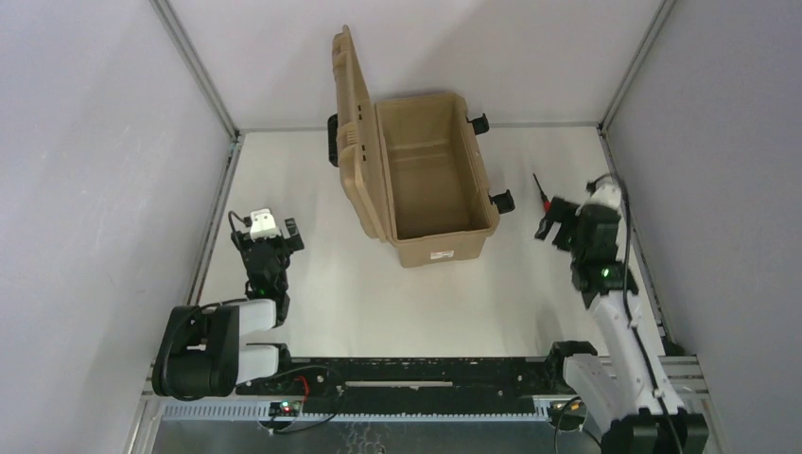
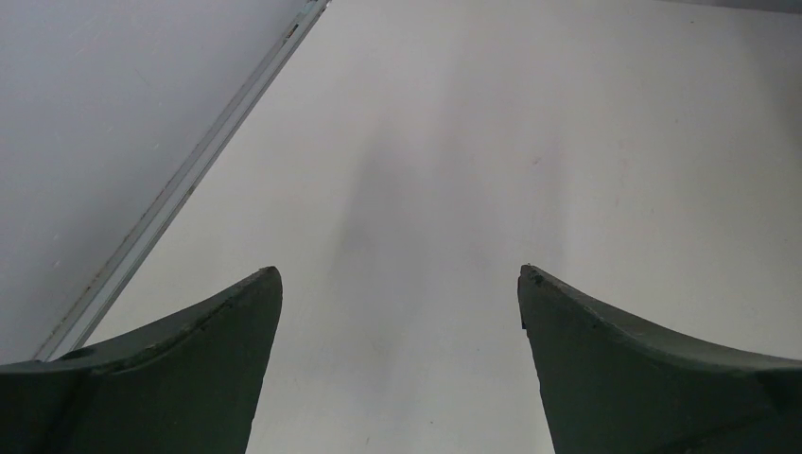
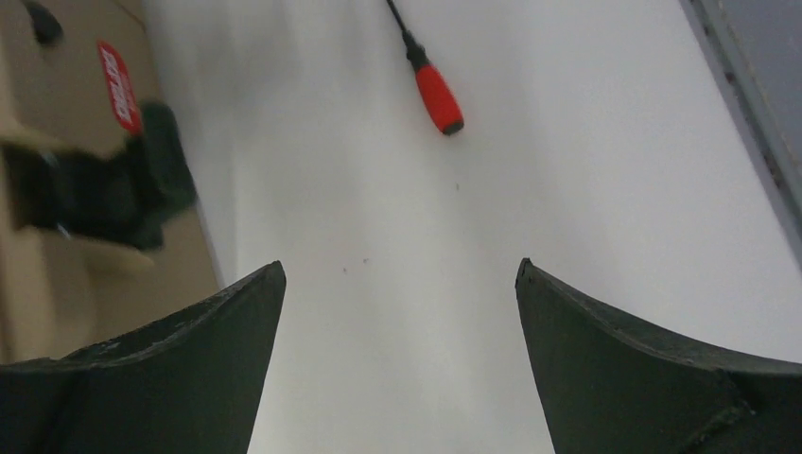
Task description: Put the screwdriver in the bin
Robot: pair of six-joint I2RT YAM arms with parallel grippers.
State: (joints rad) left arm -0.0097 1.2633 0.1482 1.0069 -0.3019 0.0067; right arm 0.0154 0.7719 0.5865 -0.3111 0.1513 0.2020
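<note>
Screwdriver (image 3: 437, 95): slim, red handle, thin dark shaft. Lies flat on the white table (image 1: 378, 303), right of the open tan bin (image 1: 473, 244), not touching it. Right gripper (image 3: 399, 270) near the handle end, fingers spread. Left gripper (image 2: 399, 274) also spread, over bare table.

The left arm (image 1: 236, 326) is folded close to its base, with the left end effector (image 2: 399, 274) pointed forward and its fingers (image 2: 180, 378) spread wide apart. The right arm (image 1: 619, 322) is stretched further forward, and the right end effector (image 3: 400, 270) is likewise held wide open, tilted downward.
</note>
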